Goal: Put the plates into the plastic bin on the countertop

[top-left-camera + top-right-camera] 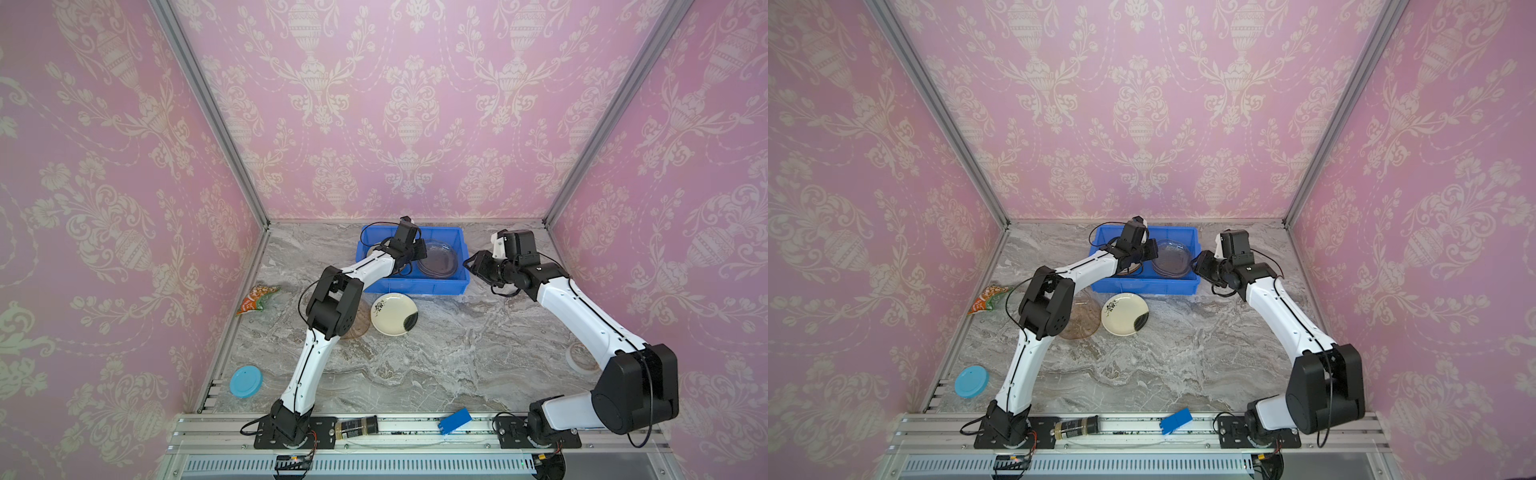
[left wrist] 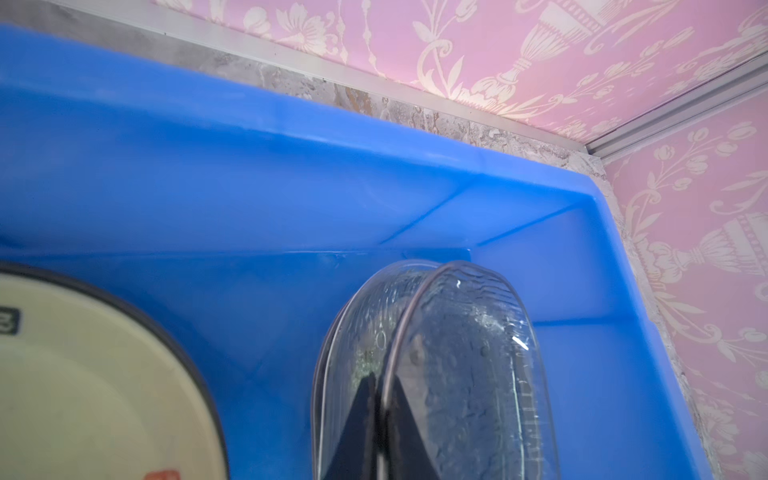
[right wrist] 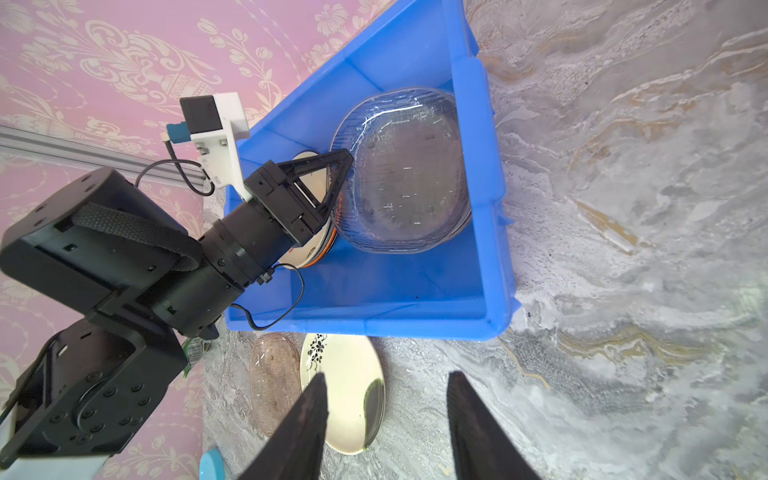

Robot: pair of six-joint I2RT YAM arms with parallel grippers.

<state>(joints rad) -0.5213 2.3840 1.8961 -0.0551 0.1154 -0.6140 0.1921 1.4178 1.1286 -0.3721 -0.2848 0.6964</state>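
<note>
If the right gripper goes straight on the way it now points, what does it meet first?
Probably the plastic bin, at its long wall beside the cream plate; depth is unclear, so perhaps the countertop before it.

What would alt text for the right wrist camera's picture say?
Inside a blue plastic bin, the left pincer meets the rim of a clear glass plate. Outside the bin, a cream floral plate and an amber glass plate lie on the marble countertop, beyond the open, empty right pincer.
</note>
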